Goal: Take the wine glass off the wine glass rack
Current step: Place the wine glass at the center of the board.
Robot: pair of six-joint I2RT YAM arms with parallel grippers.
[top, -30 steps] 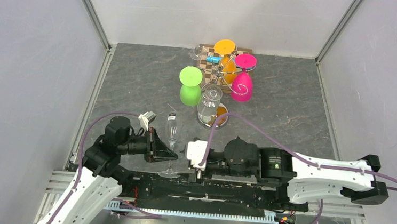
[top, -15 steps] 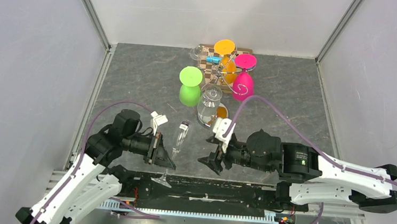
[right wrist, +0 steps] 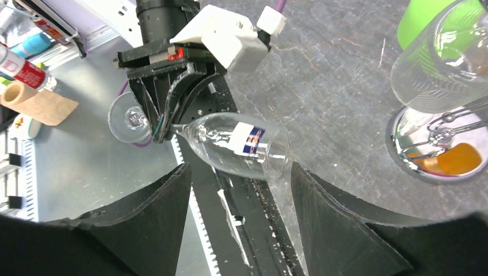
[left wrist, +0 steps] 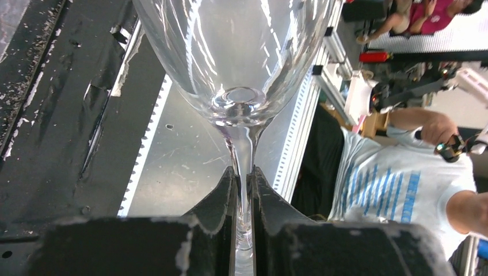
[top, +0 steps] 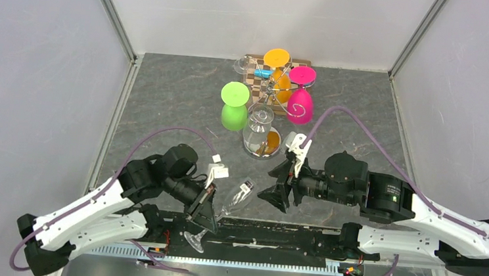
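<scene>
Left wrist cam chops the wine glass (left wrist: 241,57) bowl off at the top edge, and its stem disappears between the left gripper (left wrist: 244,172) fingers. On the right wrist cam the wine glass rack (right wrist: 403,164) base runs off the edge, and the label (right wrist: 250,140) is too tiny to read.

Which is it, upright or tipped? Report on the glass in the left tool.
Tipped. The left tool clamps the glass by its stem; its bowl lies nearly sideways in the right wrist view.

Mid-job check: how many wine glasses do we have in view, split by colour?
Opaque green wine glass: 1
Opaque orange wine glass: 1
Opaque pink wine glass: 1
Clear glass: 3 (tilted slim flute, big bowl nearest the arms, faint one at the far left)
Total: 6
</scene>
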